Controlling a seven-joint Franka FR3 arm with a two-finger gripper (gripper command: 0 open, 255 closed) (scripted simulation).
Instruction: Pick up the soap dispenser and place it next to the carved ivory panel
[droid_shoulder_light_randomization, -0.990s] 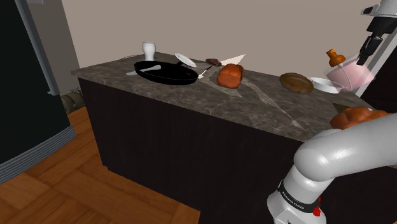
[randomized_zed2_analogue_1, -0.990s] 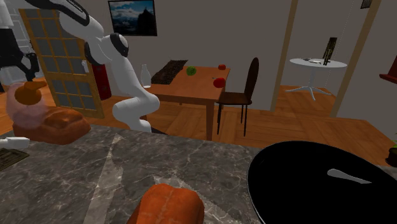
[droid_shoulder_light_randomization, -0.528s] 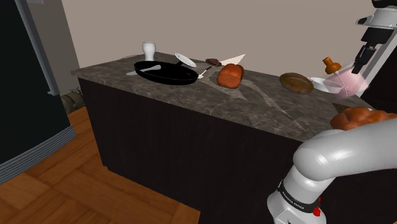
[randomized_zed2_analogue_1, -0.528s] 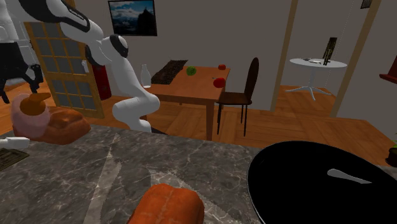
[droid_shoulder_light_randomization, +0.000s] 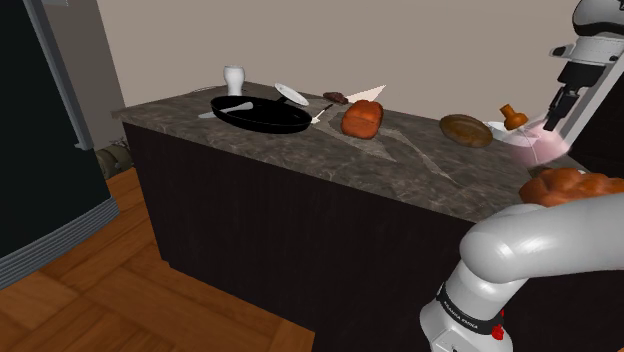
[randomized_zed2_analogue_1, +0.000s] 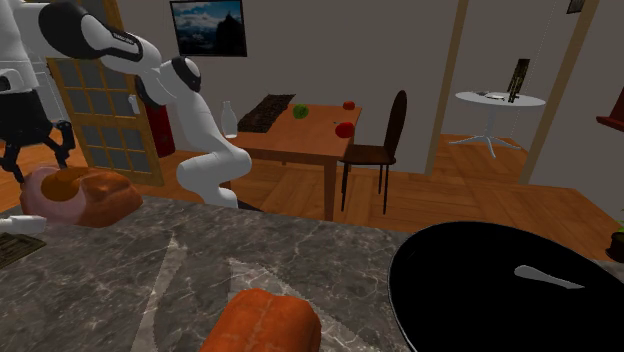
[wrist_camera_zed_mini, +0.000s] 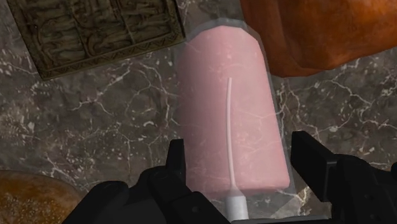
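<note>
The pink soap dispenser (wrist_camera_zed_mini: 229, 114) lies tilted on the marble counter (wrist_camera_zed_mini: 108, 121), just beside the carved panel (wrist_camera_zed_mini: 102, 32). The gripper's (wrist_camera_zed_mini: 243, 149) jaws stand spread on either side of it.

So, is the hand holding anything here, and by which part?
Nothing: the open hand straddles the pink soap dispenser near its pump end without clasping it.

This is a home kitchen opening onto a dining room. A dark veined marble counter (droid_shoulder_light_randomization: 420, 165) carries a round black frying pan (droid_shoulder_light_randomization: 262, 116), with a reddish-brown bread loaf (droid_shoulder_light_randomization: 362, 118) at its three o'clock. Beyond stands a brown wooden dining table (randomized_zed2_analogue_1: 300, 135), a dark wooden chair (randomized_zed2_analogue_1: 397, 120) at its three o'clock, on orange plank flooring (randomized_zed2_analogue_1: 450, 195). A framed landscape picture (randomized_zed2_analogue_1: 208, 27) hangs at the table's eleven o'clock.
</note>
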